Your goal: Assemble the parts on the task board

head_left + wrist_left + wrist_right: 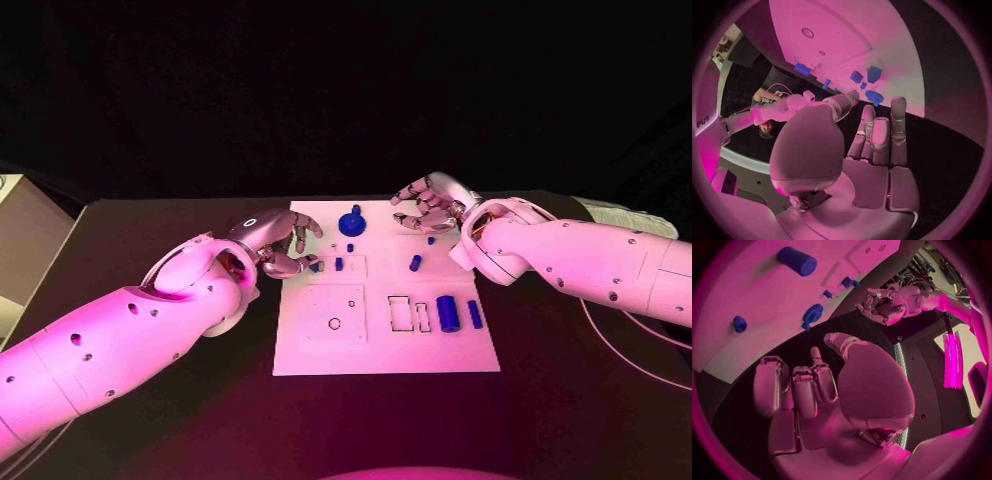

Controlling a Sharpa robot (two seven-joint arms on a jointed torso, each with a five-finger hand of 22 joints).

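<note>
— Lying mid-counter point(173, 420): white task board point(387, 355), blue parts scattered across it, largest cylinder point(447, 313) toward four o'clock.

— And the hands?

— Left hand point(284, 245) at the board's nine o'clock edge, a small blue part point(315, 266) beside its fingertips; hold unclear. Right hand point(430, 203) at one o'clock, fingers curled, empty.

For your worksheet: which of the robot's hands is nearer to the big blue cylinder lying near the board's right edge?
Right. The right hand hovers over the white task board's far edge, beyond the big blue cylinder. The left hand is at the board's opposite, left edge, farther away.
</note>
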